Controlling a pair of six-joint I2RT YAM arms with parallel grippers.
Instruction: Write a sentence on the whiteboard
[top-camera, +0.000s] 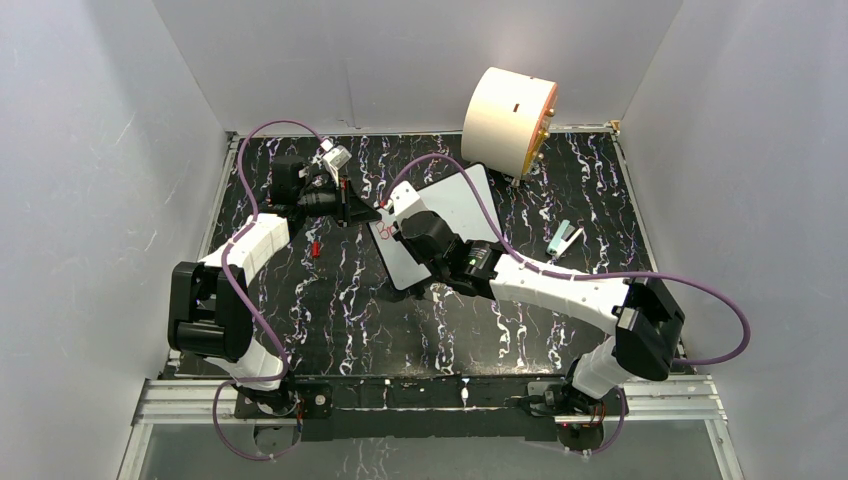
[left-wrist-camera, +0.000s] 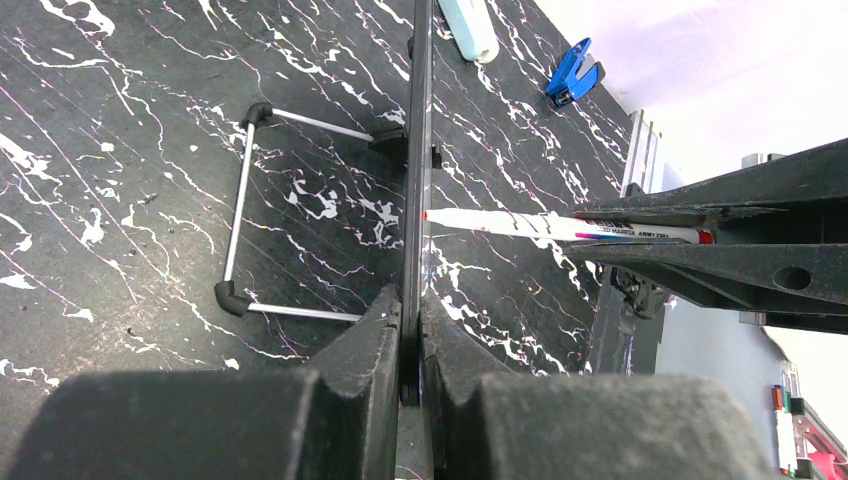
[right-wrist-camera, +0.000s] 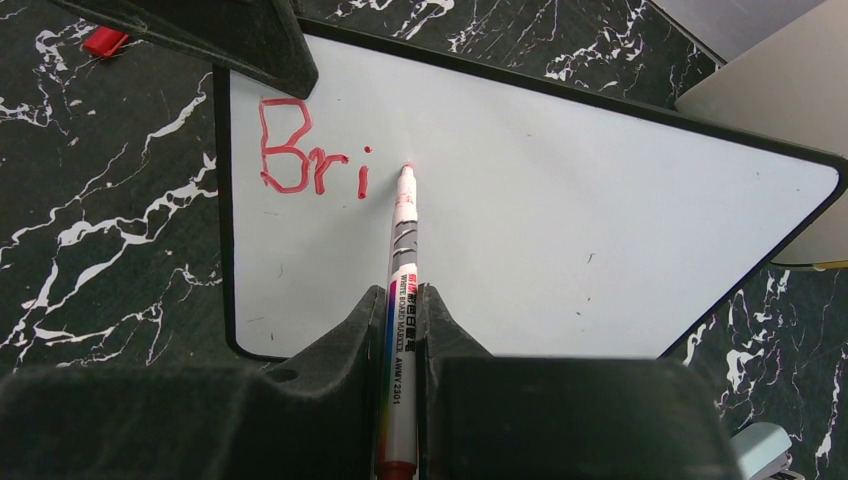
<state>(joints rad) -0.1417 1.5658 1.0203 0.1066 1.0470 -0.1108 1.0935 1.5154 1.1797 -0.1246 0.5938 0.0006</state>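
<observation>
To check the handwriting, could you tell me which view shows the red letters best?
Right wrist view: the red letters plainly read "Bri" on the whiteboard. Top view shows them only very small; left wrist sees the whiteboard edge-on, no letters.

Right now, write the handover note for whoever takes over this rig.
Left pincer: shut on an edge of the whiteboard, near one corner.
Right pincer: shut on the red marker, its tip at the board just right of the last letter.
Done: "Bri" is written in red, close to the corner the left pincer holds.
Left: the rest of the sentence. Most of the board is blank.
</observation>
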